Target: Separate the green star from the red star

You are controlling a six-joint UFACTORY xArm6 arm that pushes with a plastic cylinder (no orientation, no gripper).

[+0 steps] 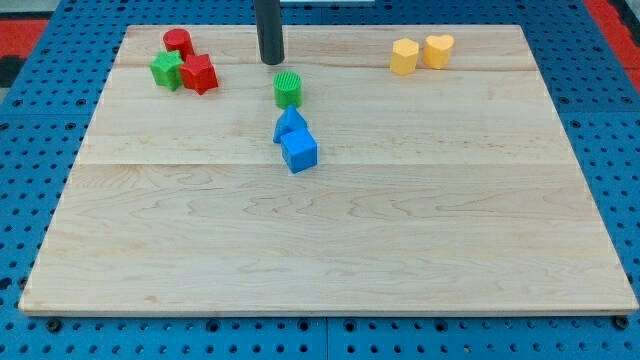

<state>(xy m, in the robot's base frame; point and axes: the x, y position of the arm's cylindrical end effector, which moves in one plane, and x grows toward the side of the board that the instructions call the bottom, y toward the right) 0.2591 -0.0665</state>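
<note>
The green star (166,70) lies near the board's top left, touching the red star (199,74) on its right. A red cylinder (178,43) sits just above them, touching both. My tip (270,61) stands near the top middle of the board, to the right of the red star and apart from it, and just above and left of a green cylinder (288,90).
A blue triangle block (290,124) and a blue cube (299,151) sit touching below the green cylinder. Two yellow blocks, a hexagon-like one (404,57) and a heart-like one (437,50), sit at the top right. The wooden board (330,240) lies on a blue pegboard.
</note>
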